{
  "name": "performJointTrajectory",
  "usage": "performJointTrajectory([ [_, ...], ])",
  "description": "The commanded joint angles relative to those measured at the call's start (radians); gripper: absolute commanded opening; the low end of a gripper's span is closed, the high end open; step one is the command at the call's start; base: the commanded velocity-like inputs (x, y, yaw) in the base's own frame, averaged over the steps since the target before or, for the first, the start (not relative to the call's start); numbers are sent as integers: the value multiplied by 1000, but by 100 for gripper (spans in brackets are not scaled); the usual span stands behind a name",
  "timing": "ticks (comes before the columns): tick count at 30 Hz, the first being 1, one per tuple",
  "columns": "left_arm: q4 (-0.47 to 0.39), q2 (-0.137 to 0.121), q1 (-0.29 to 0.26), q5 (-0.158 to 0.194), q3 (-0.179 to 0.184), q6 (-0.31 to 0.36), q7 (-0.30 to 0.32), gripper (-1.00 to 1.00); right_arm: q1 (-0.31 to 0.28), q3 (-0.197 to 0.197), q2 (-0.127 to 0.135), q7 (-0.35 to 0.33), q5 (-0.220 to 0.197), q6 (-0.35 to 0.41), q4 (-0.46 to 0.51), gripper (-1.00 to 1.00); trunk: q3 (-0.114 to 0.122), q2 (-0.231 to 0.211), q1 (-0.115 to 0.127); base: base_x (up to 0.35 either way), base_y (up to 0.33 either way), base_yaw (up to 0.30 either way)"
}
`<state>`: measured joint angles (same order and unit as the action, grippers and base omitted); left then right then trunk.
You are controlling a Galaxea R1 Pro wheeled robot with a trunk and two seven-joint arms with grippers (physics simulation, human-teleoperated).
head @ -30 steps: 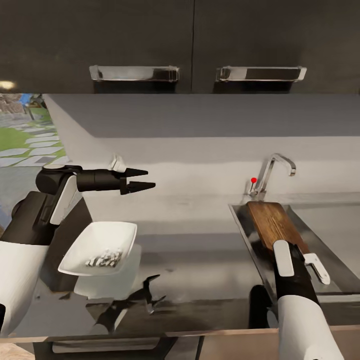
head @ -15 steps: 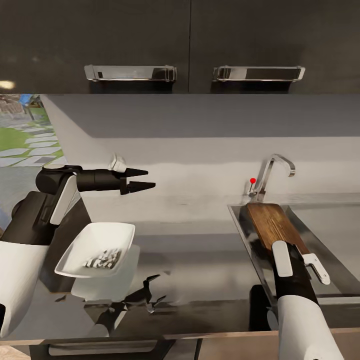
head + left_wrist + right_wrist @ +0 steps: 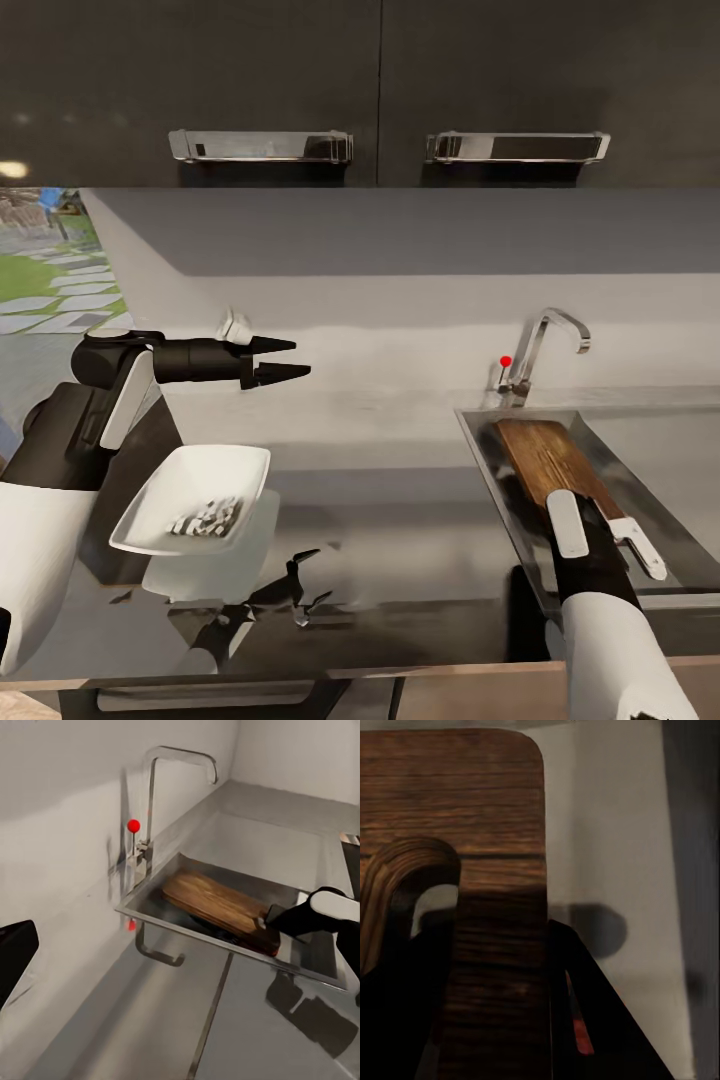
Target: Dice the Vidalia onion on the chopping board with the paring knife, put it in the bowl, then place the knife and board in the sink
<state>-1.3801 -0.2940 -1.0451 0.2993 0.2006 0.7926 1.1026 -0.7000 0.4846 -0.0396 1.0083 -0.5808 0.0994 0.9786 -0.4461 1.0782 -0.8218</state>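
Starting left of the sink [image 3: 640, 470], the bowl [image 3: 170, 495] is seen resting on the countertop [image 3: 400, 540], with small pale diced pieces [image 3: 208, 517] heaped inside it. Above the bowl and well apart from the sink, the left gripper [image 3: 285, 360] is held out level, its two dark fingers parted a little and nothing gripped between them. Behind the sink's back edge the chrome tap [image 3: 545, 345] with its red knob [image 3: 506, 361] is fixed. Inside the sink the chopping board [image 3: 545, 455] is lying tilted, its near end clamped by the right gripper [image 3: 580, 505], whose fingers [image 3: 577, 1020] are closed on the board beside the handle slot [image 3: 431, 904]. A red strip is glimpsed through the gap in the right gripper's finger, beside the board
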Motion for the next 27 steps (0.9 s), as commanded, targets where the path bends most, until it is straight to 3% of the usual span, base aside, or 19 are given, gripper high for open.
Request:
performJointTrajectory([
  [1, 0, -1, -1, 6, 2, 7, -1, 100, -1, 2, 2, 3, -2, 9, -1, -100, -1, 1, 0, 0, 0, 0],
  [7, 1, -1, -1, 6, 1, 7, -1, 100, -1, 2, 24, 3, -3, 7, -26, -100, -1, 1, 0, 0, 0, 0],
  [23, 1, -1, -1, 6, 1, 7, -1, 100, -1, 2, 33, 1, -4, -21, -70, -100, -1, 1, 0, 0, 0, 0],
  [27, 1, -1, -1, 6, 2, 7, -1, 100, -1, 2, 33, -42, -4, -53, -99, -100, -1, 1, 0, 0, 0, 0],
])
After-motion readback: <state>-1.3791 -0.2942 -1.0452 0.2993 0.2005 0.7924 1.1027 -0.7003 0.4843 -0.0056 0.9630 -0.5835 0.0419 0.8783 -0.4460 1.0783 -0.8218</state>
